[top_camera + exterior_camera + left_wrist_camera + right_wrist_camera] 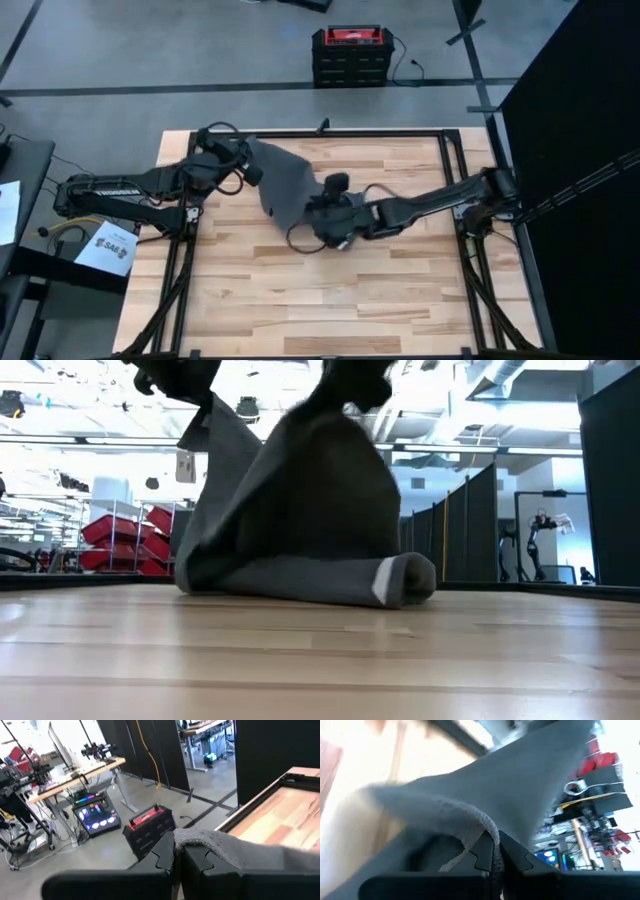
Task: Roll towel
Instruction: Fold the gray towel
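The dark grey towel (285,185) is held up over the far middle of the table by both grippers. My left gripper (252,172) is shut on its far-left upper corner, and my right gripper (322,203) is shut on its upper edge further right. In the low view the towel (300,490) hangs like a tent from the two grippers. Its lower part lies on the wood, folded or rolled over, with a rounded end (405,580) at the right. My left gripper pinches an upper corner of the towel (192,839) between its two fingers at the cloth's edge. The cloth runs off toward the right arm and hangs below the hold. My right gripper pinches the towel's upper edge (485,825) between its two fingers, and the edge curls over the fingertips. The cloth stretches from there toward the left gripper and falls down to the table.
A black frame rail (440,135) runs along the table's far and side edges. A red and black box (348,55) stands on the floor beyond the far edge. The near half of the wooden top (320,300) is bare. A paper sheet (108,248) lies off the table's left.
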`<state>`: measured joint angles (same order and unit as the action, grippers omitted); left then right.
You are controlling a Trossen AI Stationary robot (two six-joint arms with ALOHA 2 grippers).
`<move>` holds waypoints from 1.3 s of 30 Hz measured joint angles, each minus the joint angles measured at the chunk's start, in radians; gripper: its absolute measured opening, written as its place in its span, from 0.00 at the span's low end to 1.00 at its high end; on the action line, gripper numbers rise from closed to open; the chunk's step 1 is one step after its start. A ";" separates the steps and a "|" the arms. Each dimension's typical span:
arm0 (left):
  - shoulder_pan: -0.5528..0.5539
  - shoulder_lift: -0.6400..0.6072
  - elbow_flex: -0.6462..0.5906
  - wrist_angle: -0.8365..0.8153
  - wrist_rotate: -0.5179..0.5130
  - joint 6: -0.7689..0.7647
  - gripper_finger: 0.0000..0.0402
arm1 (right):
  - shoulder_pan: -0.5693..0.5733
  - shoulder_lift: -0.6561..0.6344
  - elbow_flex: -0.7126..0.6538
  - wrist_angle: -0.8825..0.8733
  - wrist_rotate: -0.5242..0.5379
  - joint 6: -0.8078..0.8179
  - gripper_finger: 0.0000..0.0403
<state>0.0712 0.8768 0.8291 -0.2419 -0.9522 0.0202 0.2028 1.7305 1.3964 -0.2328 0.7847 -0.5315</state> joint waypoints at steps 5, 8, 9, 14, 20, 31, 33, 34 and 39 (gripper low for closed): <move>-0.041 0.000 0.000 0.037 0.037 -0.011 0.00 | 0.001 -0.135 0.001 0.014 0.014 -0.066 0.00; -0.100 -0.011 0.000 0.159 0.067 0.053 0.00 | 0.014 -0.222 0.000 0.076 0.030 -0.125 0.00; -0.126 -0.016 0.000 0.215 0.076 0.089 0.00 | 0.021 -0.248 0.000 0.106 0.033 -0.148 0.00; -0.271 -0.042 0.005 0.516 0.164 0.310 0.00 | 0.073 -0.355 0.005 0.265 0.033 -0.301 0.00; -0.418 -0.028 0.138 0.521 0.293 0.435 0.00 | 0.160 -0.404 0.107 0.322 0.032 -0.386 0.00; -0.555 0.159 0.557 0.320 0.432 0.604 0.00 | 0.302 -0.364 0.343 0.302 0.024 -0.495 0.00; -0.560 0.218 0.627 0.272 0.473 0.597 0.00 | 0.309 -0.347 0.354 0.297 0.024 -0.493 0.00; -0.568 0.247 0.660 0.241 0.487 0.595 0.00 | 0.319 -0.338 0.354 0.290 0.025 -0.492 0.00; -0.644 0.361 0.807 0.105 0.489 0.588 0.00 | 0.390 -0.300 0.353 0.294 0.056 -0.548 0.00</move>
<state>-0.5725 1.2379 1.6366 -0.1372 -0.4637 0.6086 0.5927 1.4303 1.7496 0.0617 0.8402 -1.0800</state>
